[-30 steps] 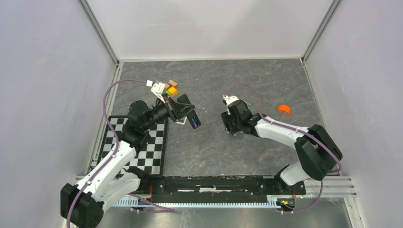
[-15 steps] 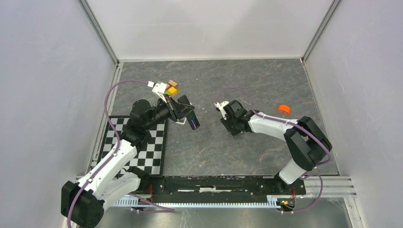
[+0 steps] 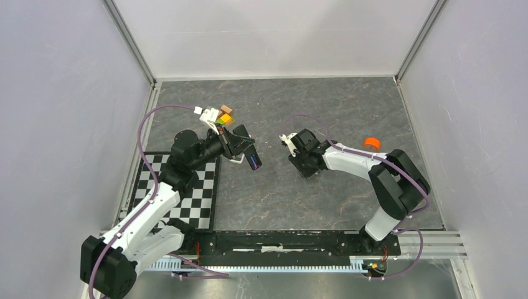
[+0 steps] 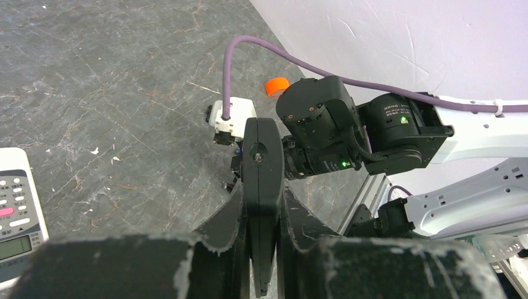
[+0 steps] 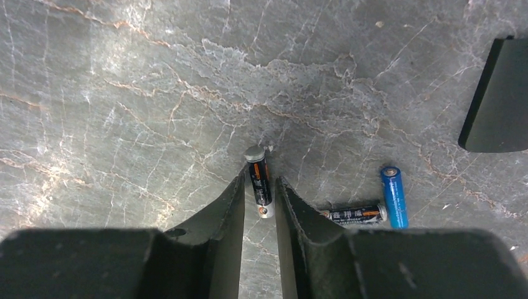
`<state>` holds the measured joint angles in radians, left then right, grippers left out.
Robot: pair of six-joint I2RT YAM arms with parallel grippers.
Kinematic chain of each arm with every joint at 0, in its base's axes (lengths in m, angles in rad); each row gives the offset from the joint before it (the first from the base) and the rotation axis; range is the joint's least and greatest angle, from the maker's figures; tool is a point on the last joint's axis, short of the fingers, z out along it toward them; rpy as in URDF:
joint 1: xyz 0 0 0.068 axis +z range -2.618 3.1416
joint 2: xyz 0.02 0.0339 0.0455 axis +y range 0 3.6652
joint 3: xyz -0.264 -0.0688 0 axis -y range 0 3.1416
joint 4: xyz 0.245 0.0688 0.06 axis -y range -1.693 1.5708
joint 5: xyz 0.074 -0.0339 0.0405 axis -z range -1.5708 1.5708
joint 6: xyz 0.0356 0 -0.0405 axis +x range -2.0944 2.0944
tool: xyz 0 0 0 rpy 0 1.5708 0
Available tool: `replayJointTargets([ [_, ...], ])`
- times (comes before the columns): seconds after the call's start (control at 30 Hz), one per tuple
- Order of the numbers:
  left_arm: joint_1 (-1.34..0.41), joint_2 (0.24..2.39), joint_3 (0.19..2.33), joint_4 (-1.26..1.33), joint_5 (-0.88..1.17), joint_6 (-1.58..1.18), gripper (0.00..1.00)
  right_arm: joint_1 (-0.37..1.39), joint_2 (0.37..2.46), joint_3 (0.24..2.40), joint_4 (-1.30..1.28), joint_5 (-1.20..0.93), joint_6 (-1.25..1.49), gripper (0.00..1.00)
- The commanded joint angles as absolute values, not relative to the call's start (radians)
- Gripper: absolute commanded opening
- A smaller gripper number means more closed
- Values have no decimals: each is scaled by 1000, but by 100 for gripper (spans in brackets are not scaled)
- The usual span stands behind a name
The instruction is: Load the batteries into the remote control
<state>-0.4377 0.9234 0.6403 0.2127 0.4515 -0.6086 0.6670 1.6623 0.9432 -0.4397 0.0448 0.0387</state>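
Top view: your left gripper (image 3: 244,151) holds a slim black bar (image 3: 253,161) above the dark stone-patterned table (image 3: 348,99). Your right gripper (image 3: 305,167) sits low over the table, well apart from the orange round cap (image 3: 372,142). The batteries are too small to make out here.

Left wrist: the jaws are clamped on the bar. The small white remote control with a grey button face (image 4: 15,212) lies buttons-up at the left edge, well apart from the right arm.

Right wrist: the fingers (image 5: 227,212) straddle a thin black cylindrical battery (image 5: 259,190) with only slivers of gap. You cannot tell whether the pads bear on it. A second black battery (image 5: 355,215) and a bright blue battery (image 5: 394,196) lie just beside it.

Handling (judged): the battery is light, rigid and smooth-walled, so it rolls readily. Take it mid-barrel with the pads square across it, because an off-centre close would likely squirt it out.
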Motion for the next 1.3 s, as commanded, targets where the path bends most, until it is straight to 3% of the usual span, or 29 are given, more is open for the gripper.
replayJointTargets([
  [0.0,-433,925,660,232,444,-598,2,665,1677,961,-512,28,20,28],
  [0.27,-433,935,656,233,446,-603,2,664,1699,960,-482,34,51,9],
  [0.53,-434,1058,611,324,456,-718,2,665,1563,873,-302,89,134,7],
  [0.67,-434,1209,575,492,498,-848,2,665,1489,836,-254,79,172,8],
  [1.0,-449,1611,600,865,600,-1060,2,666,1341,777,-165,-148,300,8],
  [1.27,-468,1790,601,1112,632,-1204,2,666,1319,768,-87,-263,406,9],
])
